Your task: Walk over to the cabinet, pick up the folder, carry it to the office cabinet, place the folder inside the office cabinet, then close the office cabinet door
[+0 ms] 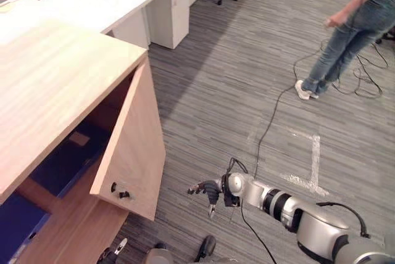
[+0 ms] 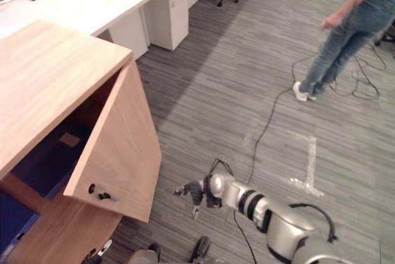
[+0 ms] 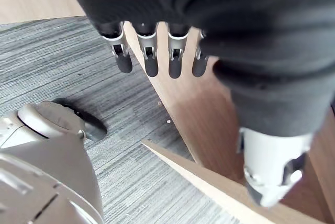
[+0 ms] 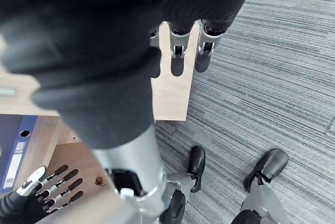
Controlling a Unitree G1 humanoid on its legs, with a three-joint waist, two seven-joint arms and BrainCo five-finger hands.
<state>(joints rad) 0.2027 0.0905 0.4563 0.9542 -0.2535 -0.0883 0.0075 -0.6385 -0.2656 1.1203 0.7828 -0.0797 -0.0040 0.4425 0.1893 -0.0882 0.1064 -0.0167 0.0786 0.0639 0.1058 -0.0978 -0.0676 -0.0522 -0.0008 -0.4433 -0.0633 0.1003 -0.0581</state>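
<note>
- A dark blue flat folder (image 1: 62,162) is seen lying inside the light wooden office cabinet (image 1: 55,73), so placing is judged done.
- The left hand (image 3: 152,62) is held low by the cabinet, fingers straight, nothing grasped.
- The wooden cabinet door (image 1: 136,147) is found partly open; closing is not yet done.
- The right hand (image 1: 210,191) is held near the door's outer edge, fingers loosely apart and empty.

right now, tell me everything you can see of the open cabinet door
The cabinet door is a flat light-wood panel, swung open over the grey carpet. Two small dark fittings sit near its lower free corner. The right hand hangs beside it, apart, fingers relaxed; nothing visibly touches the door.
</note>
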